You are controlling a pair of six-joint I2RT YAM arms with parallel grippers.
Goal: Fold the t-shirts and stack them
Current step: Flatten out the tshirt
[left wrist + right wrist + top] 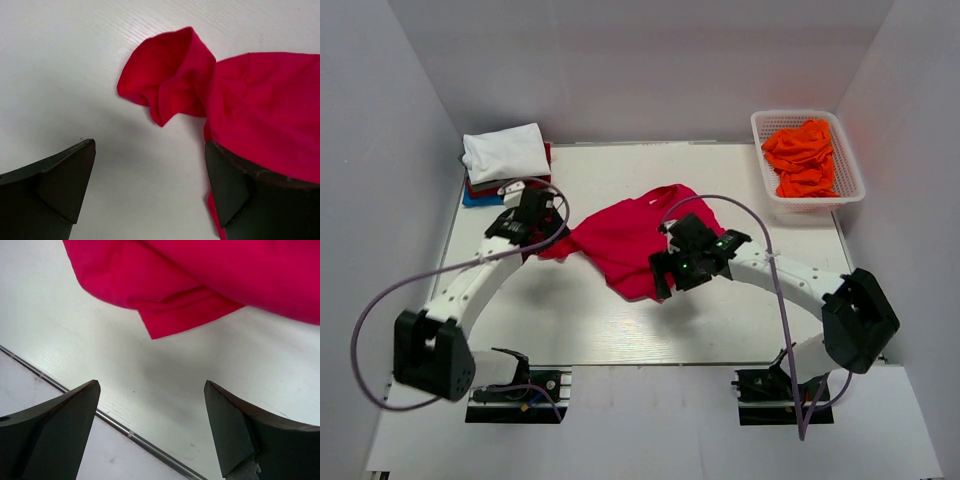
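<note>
My left fingers (pixel 538 222) stood wide apart with nothing clamped between them. One tip hung over bare counter (pixel 570 320) and the other sat at the edge of the crimson t-shirt (pixel 625 240) — I could not tell whether it touched the cloth. The shirt lay crumpled and unfolded near the middle of the counter, a bunched sleeve (pixel 170 75) poking out toward my left side. My right fingers (pixel 665 272) were spread just as wide and gripped nothing, poised above bare counter at the shirt's near edge, its hem just beyond their tips. A folded stack (pixel 505 160) — white on top — sat in the far left corner. Orange shirts (pixel 802 155) filled a white basket (pixel 850 190) at the far right.
</note>
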